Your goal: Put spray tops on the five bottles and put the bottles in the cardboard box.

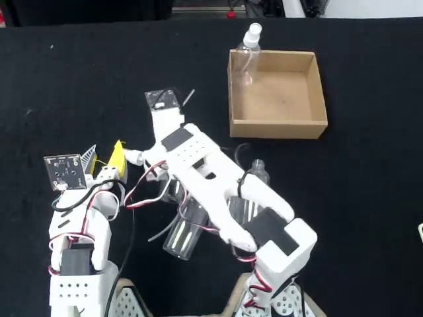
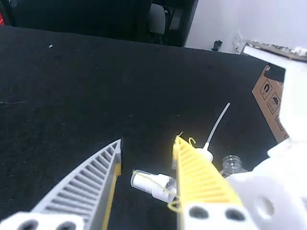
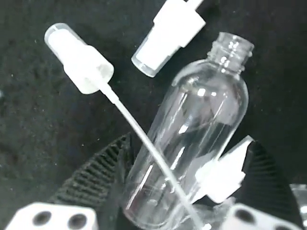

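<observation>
- Left gripper [image 2: 148, 143] – jaws part open, holding nothing; a spray top [image 2: 153, 183] lies on the table [image 2: 72, 96] between its fingers [image 2: 201, 182].
- Right gripper [image 3: 188, 141] – we see it clamped on a clear bottle [image 3: 206, 100], open neck pointing away from it.
- Cardboard box [image 1: 277, 125] sits well beyond both grippers, a capped bottle [image 1: 250, 46] at its far corner.
</observation>
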